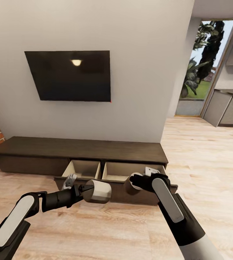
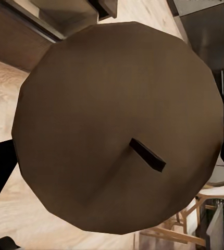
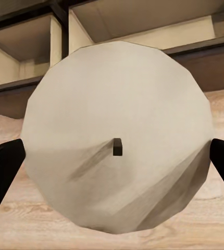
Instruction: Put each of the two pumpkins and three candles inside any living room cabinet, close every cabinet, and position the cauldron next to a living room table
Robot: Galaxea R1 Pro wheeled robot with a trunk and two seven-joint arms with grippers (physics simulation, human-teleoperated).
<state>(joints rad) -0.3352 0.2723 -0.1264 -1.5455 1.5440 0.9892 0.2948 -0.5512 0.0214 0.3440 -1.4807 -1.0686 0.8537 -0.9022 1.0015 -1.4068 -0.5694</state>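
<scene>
**Over the open drawers: both arms loaded**

In front of the cabinet, your right gripper is clamped on a pale candle, wick end facing its camera, just at the right drawer; that arm is nearer. Your left gripper grips a pale candle, probably short of the left drawer. Both drawers lie ahead and slightly below.

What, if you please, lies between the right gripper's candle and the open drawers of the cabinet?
Nothing: in the right wrist view the pale candle faces the cabinet's open drawers over bare floor.
</scene>
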